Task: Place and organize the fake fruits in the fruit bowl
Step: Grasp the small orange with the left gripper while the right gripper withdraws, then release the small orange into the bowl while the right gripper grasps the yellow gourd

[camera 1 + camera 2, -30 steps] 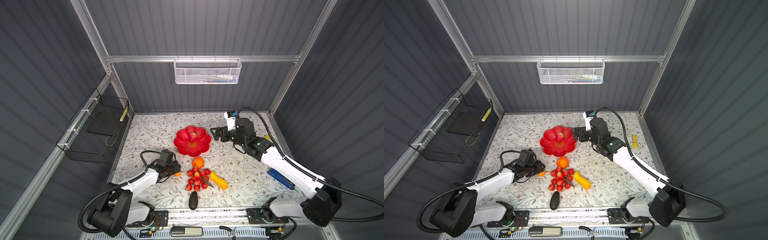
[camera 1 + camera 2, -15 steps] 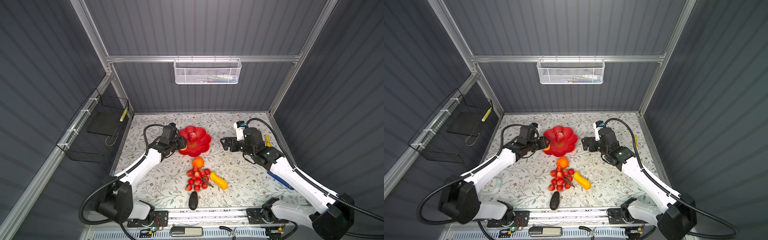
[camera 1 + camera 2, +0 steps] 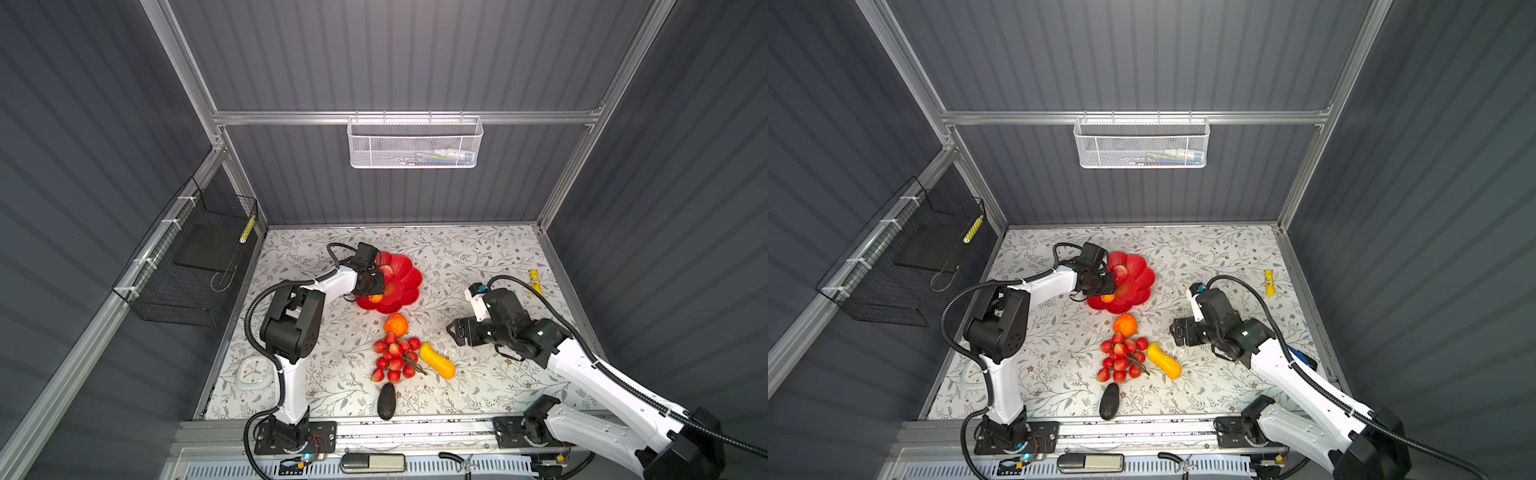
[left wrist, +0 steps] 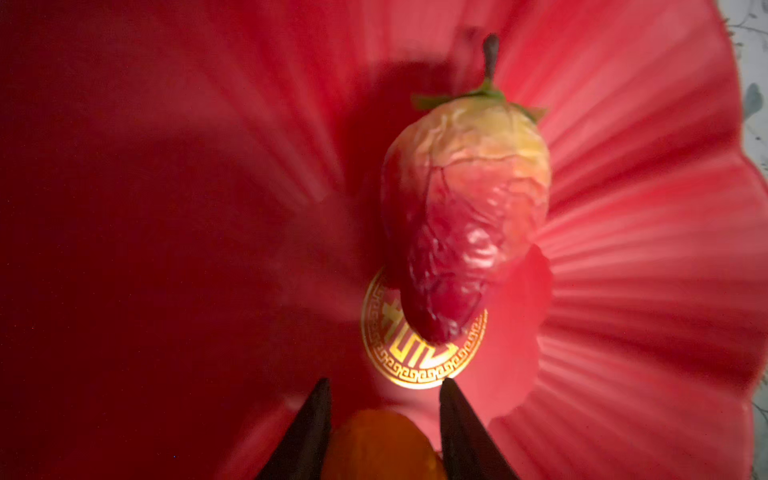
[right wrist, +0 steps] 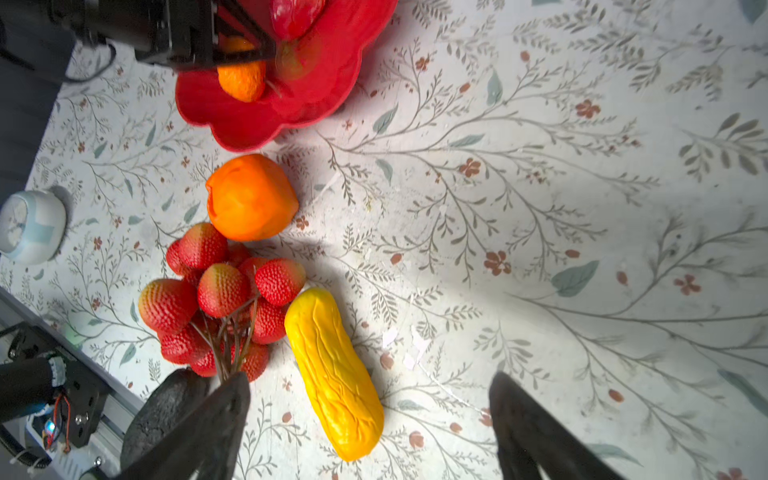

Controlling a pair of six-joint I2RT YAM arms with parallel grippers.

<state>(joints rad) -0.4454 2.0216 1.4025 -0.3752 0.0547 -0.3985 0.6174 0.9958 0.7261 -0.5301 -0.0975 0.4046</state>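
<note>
The glossy red fruit bowl (image 3: 409, 278) (image 3: 1142, 278) (image 4: 623, 249) (image 5: 257, 124) holds a red-yellow pointed fruit (image 3: 386, 271) (image 4: 461, 208) near its gold centre mark. My left gripper (image 3: 372, 286) (image 3: 1100, 286) (image 4: 384, 399) hangs over the bowl, shut on the small orange (image 4: 382, 444) (image 5: 243, 81). On the table in front lie the big orange (image 3: 395, 325) (image 5: 249, 197), red grape bunch (image 3: 395, 359) (image 5: 220, 299), yellow oblong fruit (image 3: 437, 360) (image 5: 332, 374) and dark avocado (image 3: 386, 401) (image 5: 166, 411). My right gripper (image 3: 453, 332) (image 3: 1177, 332) (image 5: 372, 380) is open, just right of the yellow fruit.
A small clock (image 3: 254, 373) sits at the table's left edge and a yellow tube (image 3: 535, 280) at the far right. A blue object (image 3: 1302, 359) shows behind my right arm. A white mesh basket (image 3: 415, 143) hangs on the back wall, a black wire basket (image 3: 187, 270) on the left.
My left arm carried the small orange from the table's front left to over the bowl. My right gripper drew back from the bowl toward the yellow fruit, its jaws narrowing slightly.
</note>
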